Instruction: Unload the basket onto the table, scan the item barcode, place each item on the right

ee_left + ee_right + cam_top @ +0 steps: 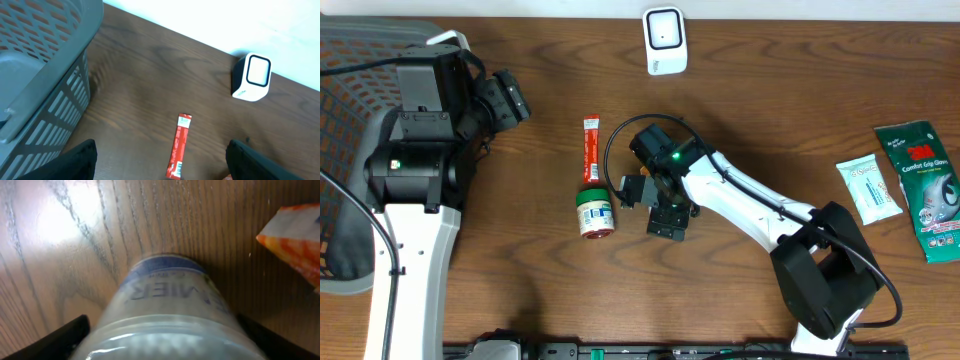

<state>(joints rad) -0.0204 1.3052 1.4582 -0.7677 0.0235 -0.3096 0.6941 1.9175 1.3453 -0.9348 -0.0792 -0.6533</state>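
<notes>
While one jar [596, 213] stands upright on table [750, 120], right claw [167, 339] spread wide, jar between its fingers [60, 340].

Dark, faintly glossy wood-grain surface [520, 290]. Clear, smooth plastic jar [595, 212] with a paper-looking label. Shiny red sachet [590, 150]. Matt grey plastic mesh basket [45, 75]. Glossy white plastic scanner [664, 40].

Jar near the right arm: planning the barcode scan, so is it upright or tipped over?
Tipped, lying on its side: overhead, the jar shows its label along its length, green cap at one end.
</notes>
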